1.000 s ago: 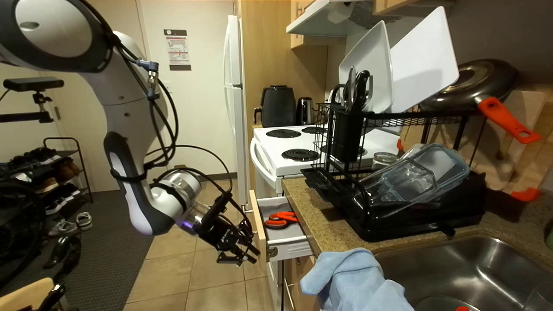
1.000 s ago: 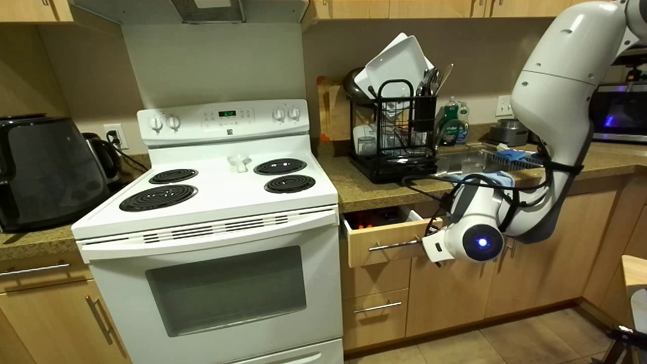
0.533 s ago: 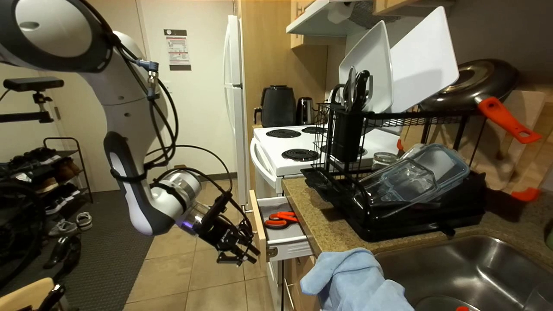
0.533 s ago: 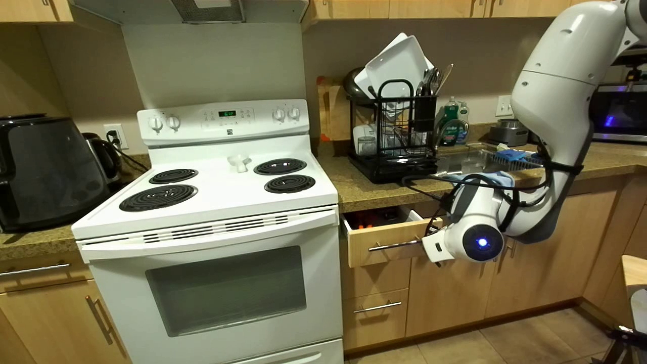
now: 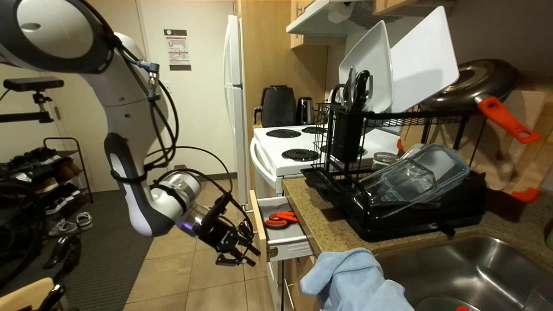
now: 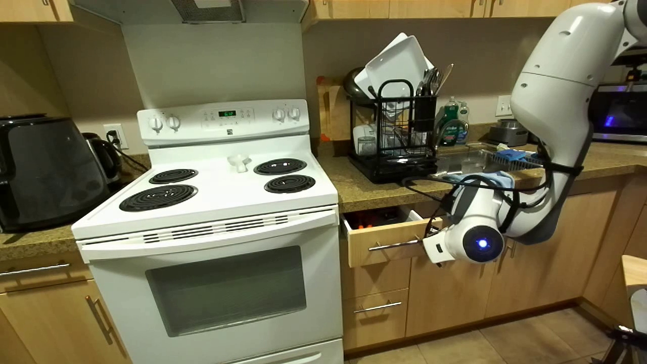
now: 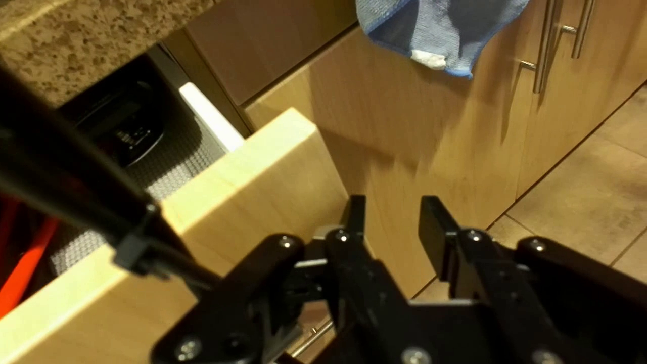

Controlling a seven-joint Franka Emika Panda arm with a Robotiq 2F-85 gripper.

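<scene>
Gripper (image 5: 255,257), fingers apart and holding nothing, beside a pulled-out drawer (image 5: 288,250)

In an exterior view, from where I stand, the gripper hangs low, just outside the drawer's front panel (image 5: 258,222). Beyond that panel, inside the drawer, lie orange-handled scissors (image 5: 288,218). Further past the gripper and higher is the counter (image 5: 309,207), with a blue towel (image 5: 354,280) draped over its edge.

In an exterior view, the arm's wrist (image 6: 462,242) hides the gripper. The drawer's handle (image 6: 394,245) ends beside that wrist; I cannot tell whether they touch.

In the wrist view, the two fingers (image 7: 435,225) leave a modest gap, with cabinet door (image 7: 440,131) showing through. The finger nearer the drawer overlaps the end of the panel; contact is unclear. A blurred dark cable (image 7: 101,177) crosses above the drawer.

My worry: a small drift toward the drawer could knock that finger into the panel, shoving the drawer askew or jolting the scissors. If the wrist turned, the cable might snag on the panel's corner.
</scene>
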